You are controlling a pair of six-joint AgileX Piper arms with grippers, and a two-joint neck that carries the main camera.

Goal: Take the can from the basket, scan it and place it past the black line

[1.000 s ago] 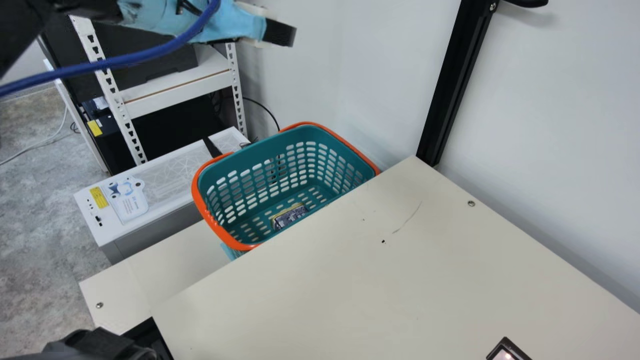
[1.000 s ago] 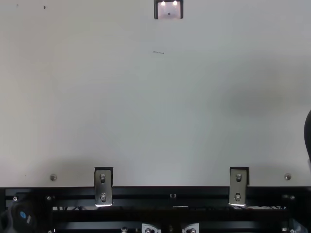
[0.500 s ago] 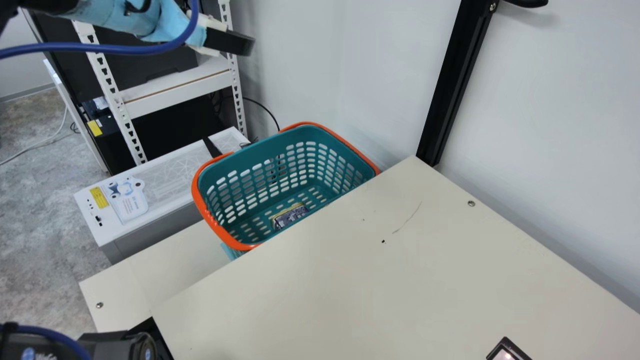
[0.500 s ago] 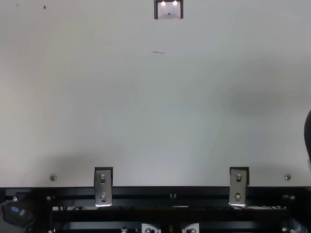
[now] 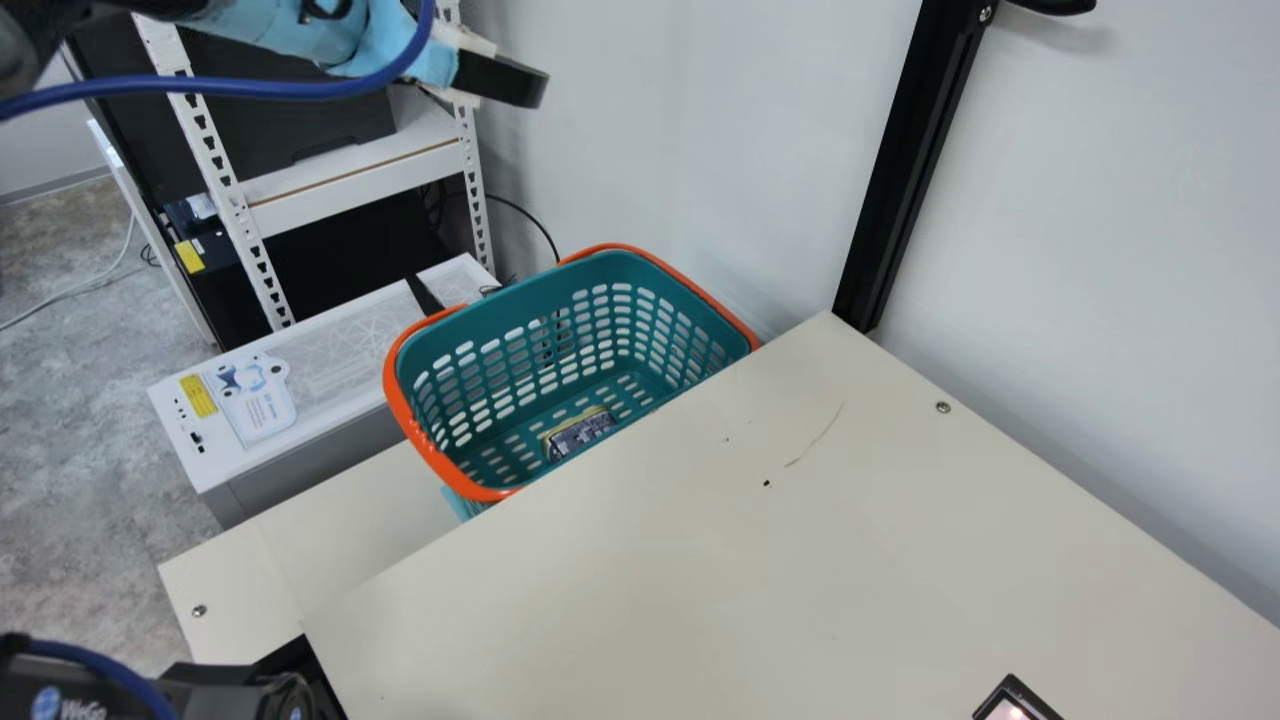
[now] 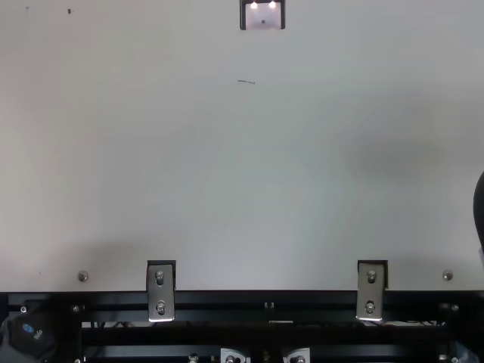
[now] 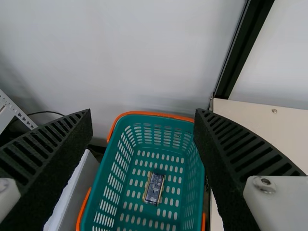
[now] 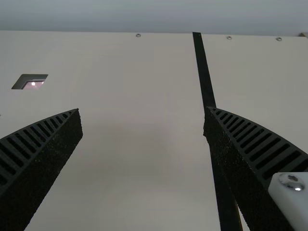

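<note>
High at the upper left of the main view, my left gripper (image 5: pixel 502 80) is above and behind the basket (image 5: pixel 418 450). Seen from its wrist, the left gripper (image 7: pixel 143 114) stands open, with nothing between its fingers. The can (image 5: pixel 580 432), a small dark-blue patterned piece with a yellowish edge, lies on the basket's floor; the left wrist view shows the can (image 7: pixel 154 188) below the fingers and well apart from them. My right gripper (image 8: pixel 142 110) is open and empty over the table. Beside its right finger runs the black line (image 8: pixel 204 72). The scanner (image 6: pixel 263 17) is set in the table.
The basket's orange handle (image 5: pixel 412 438) rests along its rim, close by the table's edge (image 5: pixel 640 420). A white cabinet (image 5: pixel 330 350) and a shelf rack (image 5: pixel 360 180) stand at the left. A black post (image 5: pixel 905 160) rises at the table's far corner.
Over the last second my left gripper has moved left and slightly down in the main view, then a little back to the right. The basket and the can have kept their places.
</note>
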